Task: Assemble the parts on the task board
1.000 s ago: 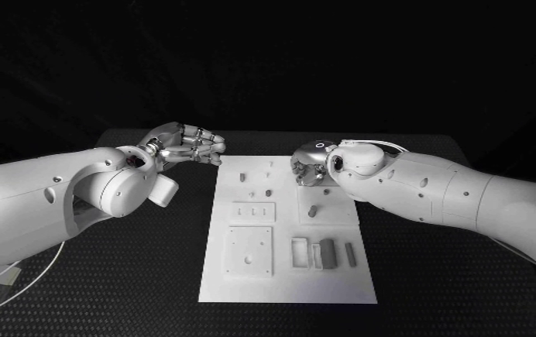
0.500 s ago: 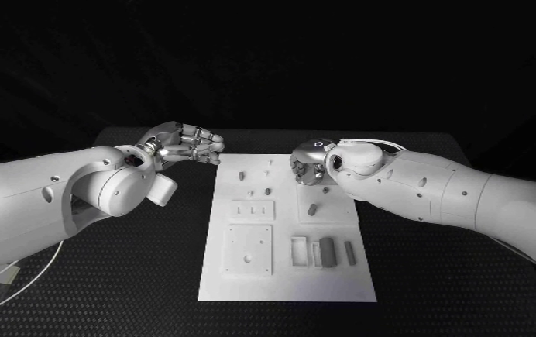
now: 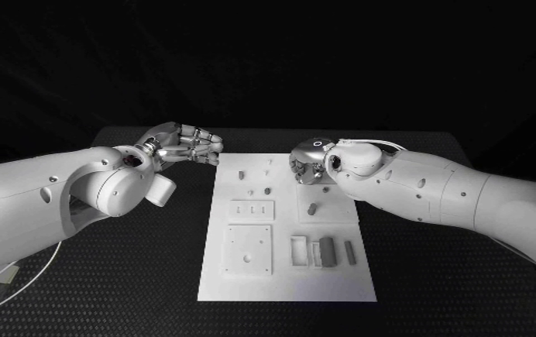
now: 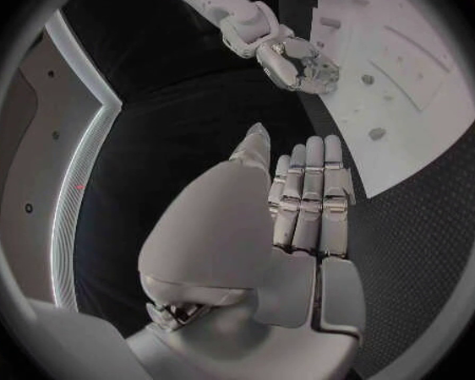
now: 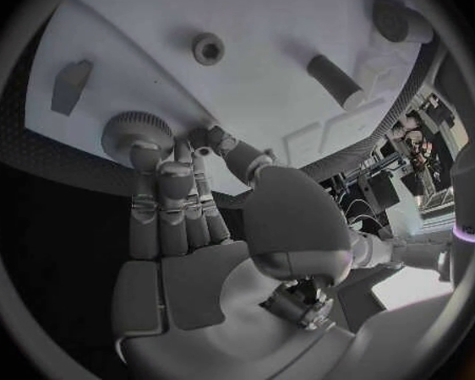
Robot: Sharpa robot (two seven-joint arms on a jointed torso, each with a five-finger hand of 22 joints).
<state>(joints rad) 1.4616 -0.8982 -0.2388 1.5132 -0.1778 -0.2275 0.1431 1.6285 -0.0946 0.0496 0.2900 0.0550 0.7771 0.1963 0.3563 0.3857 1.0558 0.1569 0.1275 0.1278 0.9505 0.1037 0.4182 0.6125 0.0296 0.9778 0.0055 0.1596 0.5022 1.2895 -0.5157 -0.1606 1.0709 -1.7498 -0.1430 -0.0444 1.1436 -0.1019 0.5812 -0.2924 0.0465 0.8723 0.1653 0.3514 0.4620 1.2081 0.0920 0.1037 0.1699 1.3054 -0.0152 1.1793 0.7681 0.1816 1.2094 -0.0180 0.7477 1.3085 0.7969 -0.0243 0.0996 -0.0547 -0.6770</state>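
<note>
Task looks early: most parts [image 3: 328,249] lie loose on the white board [image 3: 288,281] at tabletop [image 3: 134,283] centre, a few small pegs standing in its far half. Right hand [image 3: 310,163] is down over the board's far right corner, fingertips [image 5: 144,154] at a round ribbed knob [image 5: 137,131]; can't tell if it's gripped. Left hand [image 3: 184,145] hovers off the board's left edge, fingers apart w/ nothing held. Board is flat matte plastic w/ raised square plates; parts are small grey blocks & cylinders.

A robotics lab or test studio, judging by the black textured bench [image 3: 123,275] under a white task board [image 3: 288,275] at the frame's centre, black backdrop across the upper half, and cluttered equipment racks [image 5: 428,156] at the right wrist view's right edge.
</note>
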